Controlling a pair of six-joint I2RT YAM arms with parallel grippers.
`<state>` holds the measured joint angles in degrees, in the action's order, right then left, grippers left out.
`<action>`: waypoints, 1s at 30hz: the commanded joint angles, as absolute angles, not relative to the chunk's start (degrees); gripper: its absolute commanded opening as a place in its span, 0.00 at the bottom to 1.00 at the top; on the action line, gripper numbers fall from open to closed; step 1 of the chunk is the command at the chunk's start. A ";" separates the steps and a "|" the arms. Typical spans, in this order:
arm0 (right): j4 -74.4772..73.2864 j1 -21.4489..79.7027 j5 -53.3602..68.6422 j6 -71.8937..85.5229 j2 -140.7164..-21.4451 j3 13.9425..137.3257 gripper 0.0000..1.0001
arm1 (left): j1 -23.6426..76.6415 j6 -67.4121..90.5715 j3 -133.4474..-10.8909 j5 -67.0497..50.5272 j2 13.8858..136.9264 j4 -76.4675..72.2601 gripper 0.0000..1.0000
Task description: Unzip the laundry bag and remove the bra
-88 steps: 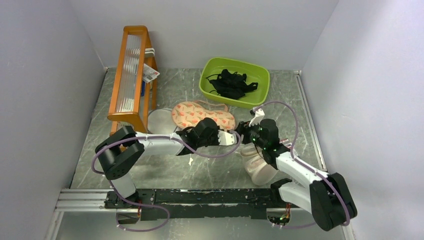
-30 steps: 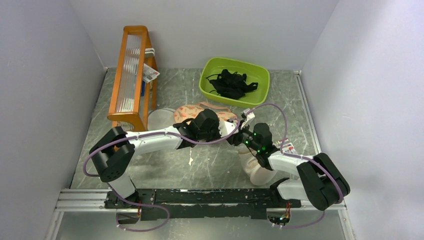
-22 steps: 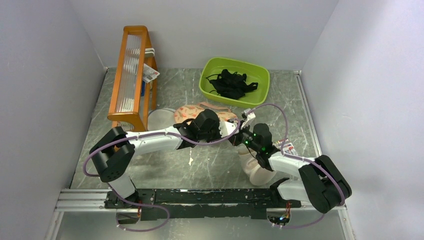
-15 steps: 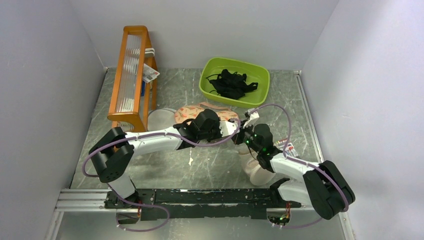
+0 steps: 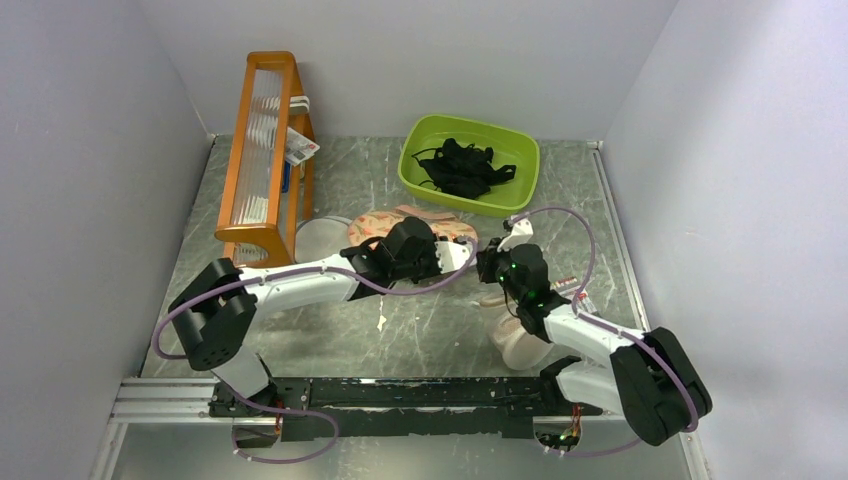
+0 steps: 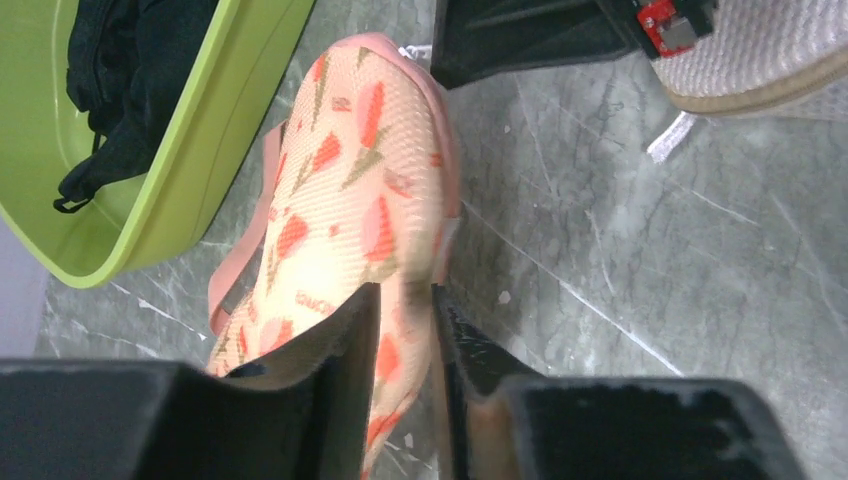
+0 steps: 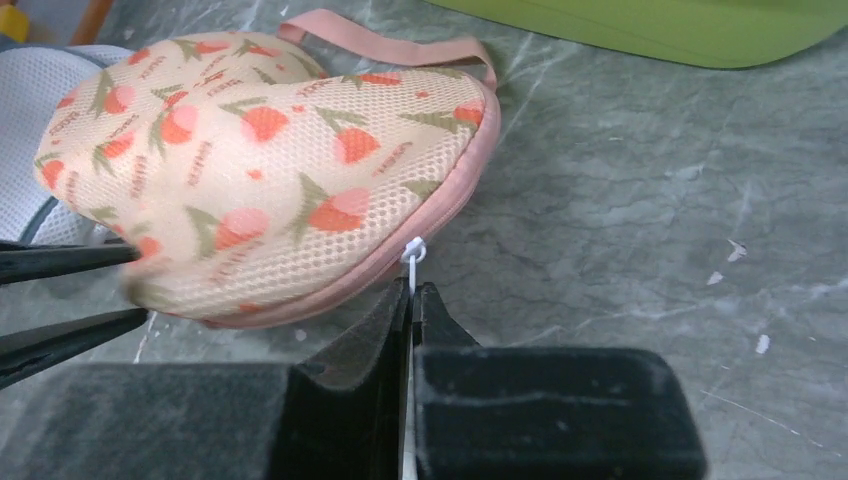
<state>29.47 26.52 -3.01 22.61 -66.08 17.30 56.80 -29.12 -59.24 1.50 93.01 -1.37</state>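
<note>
The laundry bag (image 7: 270,150), cream mesh with orange-pink leaf print and pink zip edging, lies on the table (image 5: 380,225) (image 6: 360,160). A thin white zip pull (image 7: 412,262) hangs from its near right end, and my right gripper (image 7: 412,292) (image 5: 490,262) is shut on that pull. The zip looks closed along the edge that shows. My left gripper (image 6: 405,292) (image 5: 458,252) straddles the bag's near edge, its jaws slightly parted, with blurred fabric between the fingers (image 7: 70,258). The bra is hidden.
A green tub (image 5: 415,178) holding black strappy garments (image 5: 462,165) stands at the back right. An orange rack (image 5: 262,150) stands at the back left. A round white mesh disc (image 5: 318,238) lies left of the bag, and a beige mesh pouch (image 5: 520,340) lies under the right arm.
My right gripper has closed on the zip pull and drawn a little to the right. My left gripper's jaws have widened slightly around the bag's edge.
</note>
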 commanded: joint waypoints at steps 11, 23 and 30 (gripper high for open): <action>42.70 25.39 17.34 17.26 -62.55 12.12 0.00 | 57.26 -21.63 -60.37 -5.22 89.37 -1.58 0.59; 44.15 26.16 21.72 17.28 -65.41 13.18 0.00 | 57.23 -19.84 -62.28 -1.80 94.52 -2.29 0.51; 42.95 26.28 19.77 17.05 -65.39 13.39 0.00 | 57.22 -20.71 -61.48 -0.07 93.52 -3.28 0.37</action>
